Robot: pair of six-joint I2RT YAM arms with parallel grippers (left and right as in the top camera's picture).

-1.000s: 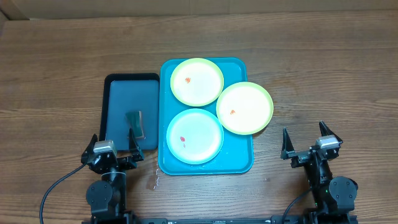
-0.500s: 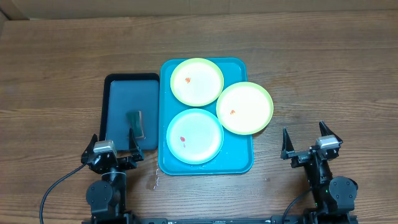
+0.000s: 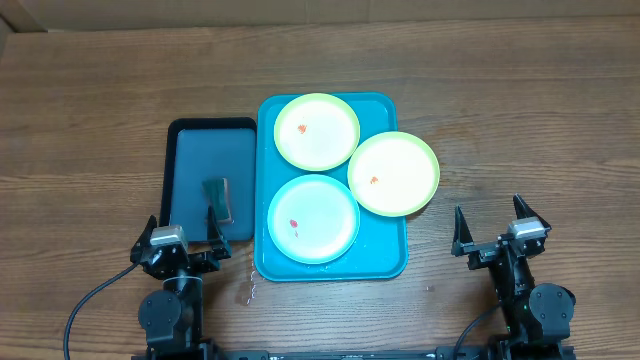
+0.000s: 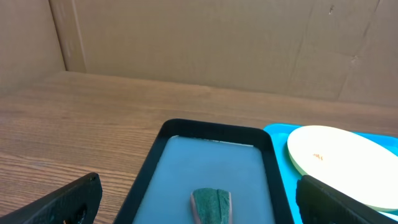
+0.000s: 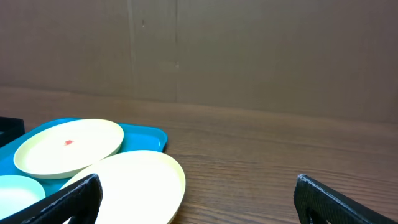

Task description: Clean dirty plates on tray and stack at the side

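The teal tray (image 3: pixel 385 262) lies mid-table and carries three dirty plates. A yellow-green plate (image 3: pixel 316 131) sits at its far end, a light blue plate (image 3: pixel 312 218) at its near end. The second yellow-green plate (image 3: pixel 393 173) overhangs the right rim. Each has a small red-orange smear. My left gripper (image 3: pixel 181 222) stands open near the front edge, left of the tray, holding nothing. My right gripper (image 3: pixel 488 210) stands open on the right, also holding nothing. In the right wrist view the overhanging plate (image 5: pixel 137 183) lies just ahead of the left finger (image 5: pixel 68 202).
A dark navy tray (image 3: pixel 190 180) lies against the teal tray's left side with a green sponge (image 3: pixel 218 199) in its near half. In the left wrist view the sponge (image 4: pixel 211 205) lies straight ahead between the fingers. A cardboard wall (image 4: pixel 217 43) closes the back.
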